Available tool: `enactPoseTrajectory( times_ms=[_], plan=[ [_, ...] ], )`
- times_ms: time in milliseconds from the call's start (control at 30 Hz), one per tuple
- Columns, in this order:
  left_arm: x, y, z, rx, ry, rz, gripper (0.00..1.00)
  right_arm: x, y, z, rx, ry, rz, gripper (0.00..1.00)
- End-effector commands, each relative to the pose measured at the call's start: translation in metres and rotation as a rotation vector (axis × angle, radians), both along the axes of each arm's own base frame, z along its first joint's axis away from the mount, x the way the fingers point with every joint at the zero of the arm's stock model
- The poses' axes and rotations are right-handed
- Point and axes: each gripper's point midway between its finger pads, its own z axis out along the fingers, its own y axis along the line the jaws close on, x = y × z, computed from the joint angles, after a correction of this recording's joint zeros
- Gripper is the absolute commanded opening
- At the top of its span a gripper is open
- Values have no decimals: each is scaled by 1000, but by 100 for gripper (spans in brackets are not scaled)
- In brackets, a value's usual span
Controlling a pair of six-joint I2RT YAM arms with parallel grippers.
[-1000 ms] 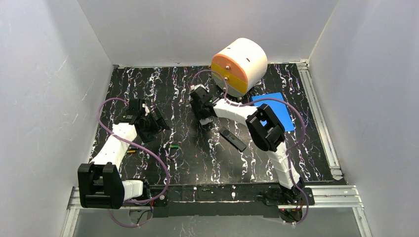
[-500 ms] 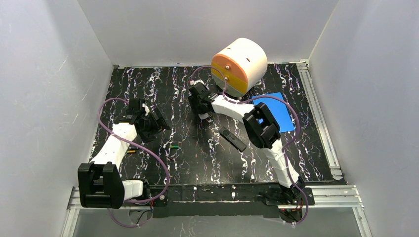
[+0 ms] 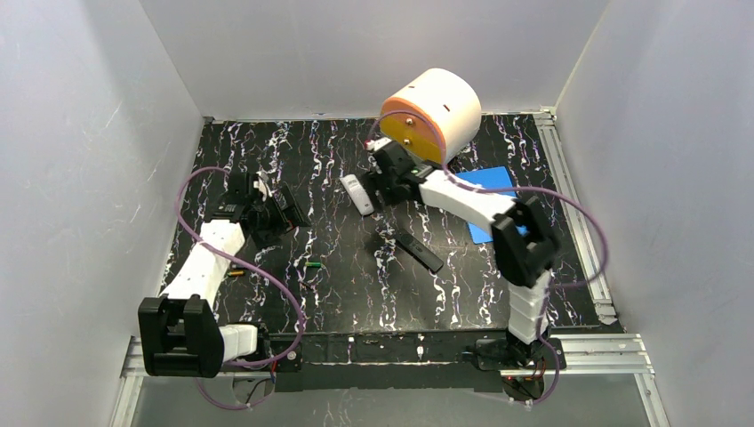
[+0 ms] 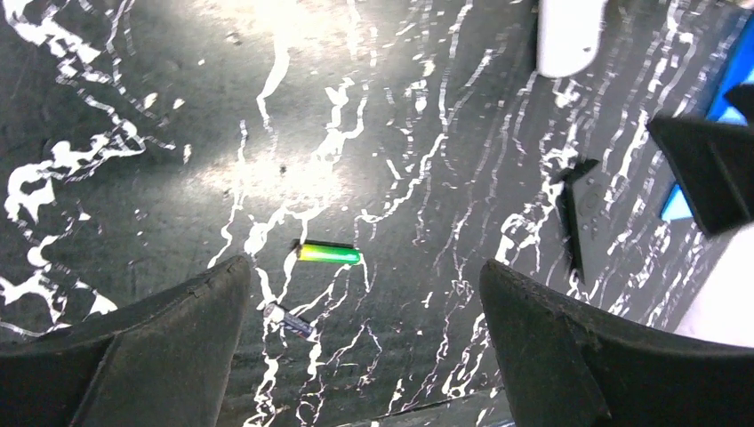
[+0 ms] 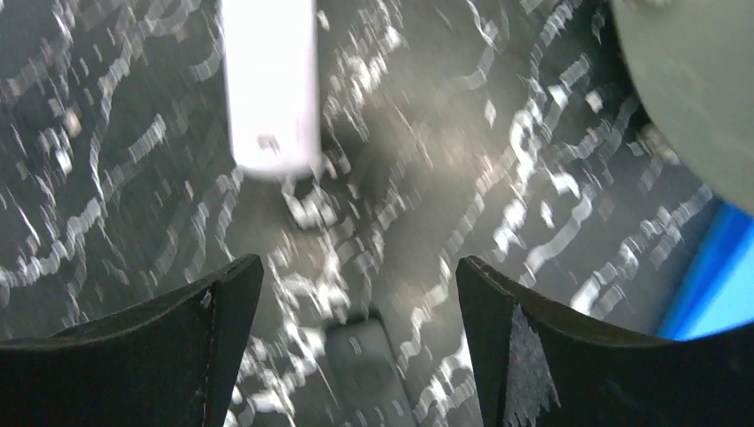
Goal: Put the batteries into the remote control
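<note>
In the top view, the left gripper (image 3: 281, 207) is being held with its jaws apart over the left side of the table (image 3: 293, 151). The right gripper (image 3: 375, 182) is being held just beside the white remote (image 3: 356, 194). A black remote (image 3: 419, 252) is lying nearer the arms. A green battery (image 3: 312, 264) and an orange battery (image 3: 236, 273) are lying loose on the table, well apart from both remotes, so nothing is being judged as loaded.

In the left wrist view, the fingers (image 4: 151, 347) are being held wide apart above the green battery, with a darker cell (image 4: 289, 320) lying near it.

In the right wrist view, the jaws are being held open on nothing, with the white remote ahead.

The cells are being judged light, rigid, smooth and liable to roll. A hold across the middle of the barrel is being advised.
</note>
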Motion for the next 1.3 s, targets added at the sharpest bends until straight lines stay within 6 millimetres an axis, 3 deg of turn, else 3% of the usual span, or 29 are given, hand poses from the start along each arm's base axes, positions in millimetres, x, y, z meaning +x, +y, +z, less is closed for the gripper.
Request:
enactPoseTrajectory(
  times_ms=[0, 100, 167, 300, 400, 600, 700, 767, 1033, 1167, 1267],
  plan=[
    [15, -18, 41, -83, -182, -117, 99, -39, -53, 13, -88, -9, 148, 87],
    [23, -29, 51, -151, -241, -136, 99, -75, -84, -1, -167, 57, 258, 86],
    [26, -39, 53, -221, -256, -136, 96, -98, -95, -13, -190, 122, 334, 85],
    [33, -54, 55, -332, -237, -140, 90, -130, -96, -27, -158, 246, 424, 83],
    [37, -58, 56, -359, -231, -145, 87, -139, -94, -36, -142, 288, 438, 82],
    [39, -58, 53, -359, -218, -153, 87, -137, -93, -58, -163, 317, 443, 76],
    [39, -58, 52, -359, -213, -153, 87, -123, -94, -66, -200, 297, 382, 69],
    [39, -59, 53, -362, -215, -156, 86, -114, -98, -69, -235, 278, 345, 66],
    [39, -59, 54, -359, -216, -168, 86, -114, -106, -68, -262, 276, 297, 59],
    [38, -61, 53, -367, -212, -178, 87, -116, -108, -71, -254, 273, 279, 33],
    [37, -64, 58, -379, -229, -201, 97, -109, -100, -62, -208, 245, 234, 26]
  ],
)
